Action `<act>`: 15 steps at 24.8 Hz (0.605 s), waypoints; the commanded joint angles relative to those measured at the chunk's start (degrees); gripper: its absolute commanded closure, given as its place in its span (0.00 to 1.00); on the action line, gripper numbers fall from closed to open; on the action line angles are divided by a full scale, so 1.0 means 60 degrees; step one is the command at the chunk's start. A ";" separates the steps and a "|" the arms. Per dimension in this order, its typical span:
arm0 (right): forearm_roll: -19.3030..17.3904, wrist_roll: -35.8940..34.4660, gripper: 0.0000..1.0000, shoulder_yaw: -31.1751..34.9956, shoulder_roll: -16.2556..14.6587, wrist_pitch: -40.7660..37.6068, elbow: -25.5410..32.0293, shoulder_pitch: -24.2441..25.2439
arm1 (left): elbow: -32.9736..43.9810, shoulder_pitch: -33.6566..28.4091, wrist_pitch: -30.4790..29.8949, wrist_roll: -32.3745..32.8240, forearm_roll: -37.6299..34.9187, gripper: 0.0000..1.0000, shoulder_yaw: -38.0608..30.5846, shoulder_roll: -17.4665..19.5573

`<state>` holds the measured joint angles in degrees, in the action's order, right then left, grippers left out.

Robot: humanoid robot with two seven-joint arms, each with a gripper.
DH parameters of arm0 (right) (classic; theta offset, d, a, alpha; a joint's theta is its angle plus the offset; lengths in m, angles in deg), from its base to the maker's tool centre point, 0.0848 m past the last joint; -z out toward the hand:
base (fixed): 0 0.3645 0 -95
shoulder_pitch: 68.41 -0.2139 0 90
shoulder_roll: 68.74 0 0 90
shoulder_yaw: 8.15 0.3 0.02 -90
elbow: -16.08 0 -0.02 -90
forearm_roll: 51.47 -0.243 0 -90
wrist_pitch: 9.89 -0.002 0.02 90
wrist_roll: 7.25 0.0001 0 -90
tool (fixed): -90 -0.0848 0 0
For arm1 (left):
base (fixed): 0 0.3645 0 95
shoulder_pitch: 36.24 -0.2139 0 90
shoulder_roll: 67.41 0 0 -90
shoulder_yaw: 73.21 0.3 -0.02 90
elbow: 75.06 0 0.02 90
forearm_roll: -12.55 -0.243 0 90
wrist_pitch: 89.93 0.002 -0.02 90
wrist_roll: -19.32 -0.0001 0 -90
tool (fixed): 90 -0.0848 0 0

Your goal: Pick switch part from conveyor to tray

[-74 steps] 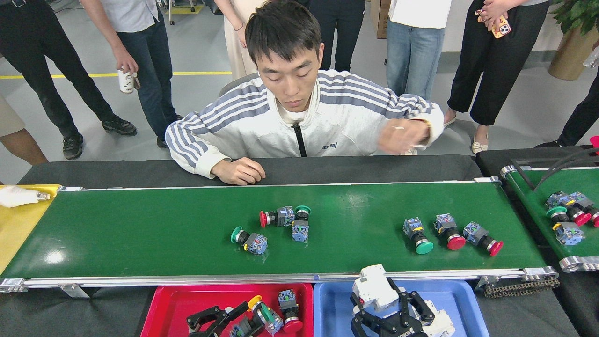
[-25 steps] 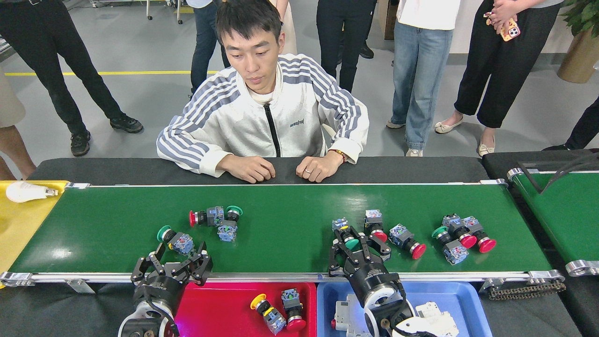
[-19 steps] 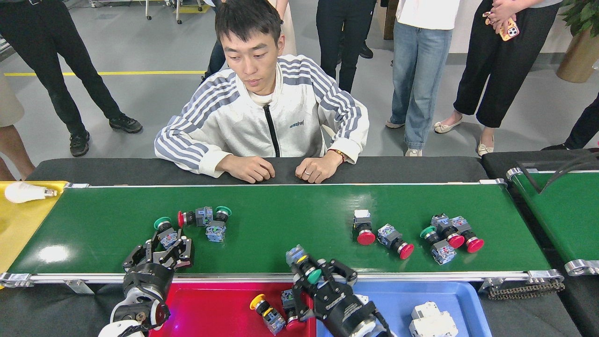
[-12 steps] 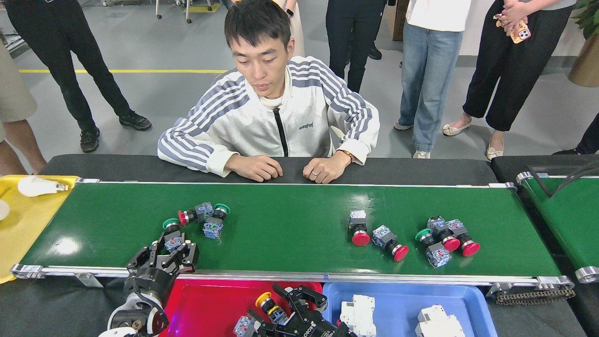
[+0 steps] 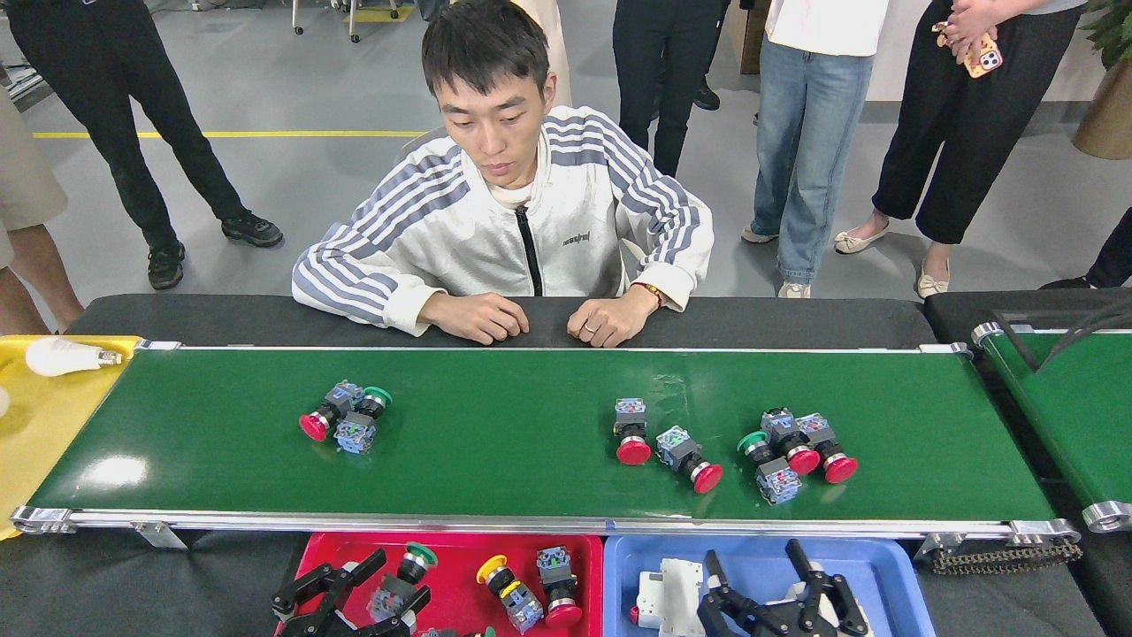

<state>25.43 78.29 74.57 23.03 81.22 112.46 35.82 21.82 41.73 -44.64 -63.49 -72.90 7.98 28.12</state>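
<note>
Our left gripper (image 5: 354,591) sits low over the red tray (image 5: 451,553), fingers spread wide, with a green-capped switch part (image 5: 409,566) lying between them. Honestly we can't say if the pads are touching it or just framing it, but the jaws look apart rather than clamped. Our right gripper (image 5: 778,588) is over the blue tray (image 5: 875,566), also splayed apart with nothing between its fingers.

In the red tray there's also a yellow-capped switch (image 5: 502,588) and a red-capped switch (image 5: 557,593) lying side by side near the tray's right wall. The blue tray has a white block part (image 5: 663,597) sitting just left of our right gripper.

Up on the conveyor (image 5: 531,482) there's plenty of stuff. On the left side, a little cluster (image 5: 345,416) of switches, one with a red cap and one with a green cap, bunched up and touching. Right of the middle, a red mushroom switch (image 5: 631,433) stands near another red one (image 5: 692,462) lying at an angle. Just right of those, a tight group (image 5: 791,451) with one green cap and two red caps.

A person in a striped jacket (image 5: 513,221) sits across the belt with both hands on the black table edge. A yellow tray (image 5: 40,416) at far left holds a white bulb (image 5: 62,356). A second green belt (image 5: 1074,398) shows at far right.
</note>
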 commanded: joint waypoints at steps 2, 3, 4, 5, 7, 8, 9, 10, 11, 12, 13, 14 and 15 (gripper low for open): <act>0.0059 -0.0077 0.01 0.0025 -0.0060 0.0592 0.0079 -0.0349 | 0.0068 0.0087 0.0904 -0.0025 0.0032 0.00 -0.0217 -0.0043; 0.0132 0.0010 0.01 0.0011 -0.0075 0.0607 -0.0052 -0.0642 | 0.0039 0.0130 0.2073 -0.0025 0.0032 0.00 -0.0349 -0.0072; 0.0176 0.0099 0.01 -0.0004 -0.0075 0.0621 -0.0199 -0.0862 | -0.0005 0.0218 0.3042 -0.0025 0.0061 0.00 -0.0437 -0.0102; 0.0352 0.0230 0.01 -0.0019 -0.0075 0.0621 -0.0389 -0.1140 | -0.0122 0.0394 0.3980 -0.0040 0.0090 0.00 -0.0539 -0.0028; 0.0791 0.0597 0.01 -0.0121 -0.0002 0.0607 -0.0887 -0.1668 | -0.0679 0.0804 0.4404 -0.0054 0.0105 0.00 -0.0935 0.0060; 0.0879 0.0772 0.01 -0.0297 -0.0002 0.0607 -0.1107 -0.1858 | -0.0869 0.1024 0.4361 -0.0054 0.0105 0.00 -0.1228 0.0118; 0.0894 0.0846 0.01 -0.0517 0.0042 0.0607 -0.1254 -0.2005 | -0.1001 0.1214 0.4331 -0.0054 0.0105 0.00 -0.1330 0.0221; 0.0894 0.0875 0.01 -0.0751 -0.0002 0.0621 -0.1385 -0.2165 | -0.1132 0.1404 0.4229 -0.0069 0.0090 0.00 -0.1301 0.0425; 0.0894 0.0890 0.01 -0.0883 0.0028 0.0621 -0.1517 -0.2268 | -0.1235 0.1522 0.4009 -0.0069 0.0090 0.00 -0.1301 0.0631; 0.0923 0.0948 0.01 -0.1044 0.0101 0.0665 -0.1780 -0.2444 | -0.1469 0.1727 0.3468 -0.0069 0.0090 0.00 -0.1316 0.1011; 0.0923 0.1007 0.01 -0.1117 0.0218 0.0782 -0.2015 -0.2619 | -0.1674 0.1946 0.3145 -0.0069 0.0090 0.00 -0.1330 0.1173; 0.0923 0.1051 0.02 -0.1146 0.0321 0.0900 -0.2132 -0.2781 | -0.1865 0.2152 0.2940 -0.0069 0.0090 0.00 -0.1316 0.1246; 0.0952 0.1095 0.08 -0.1234 0.0409 0.1061 -0.2294 -0.3001 | -0.2173 0.2460 0.2779 -0.0069 0.0076 0.00 -0.1301 0.1305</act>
<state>30.94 84.40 67.51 24.85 86.41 98.73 19.29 9.27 55.08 -25.49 -63.35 -72.56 0.30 35.25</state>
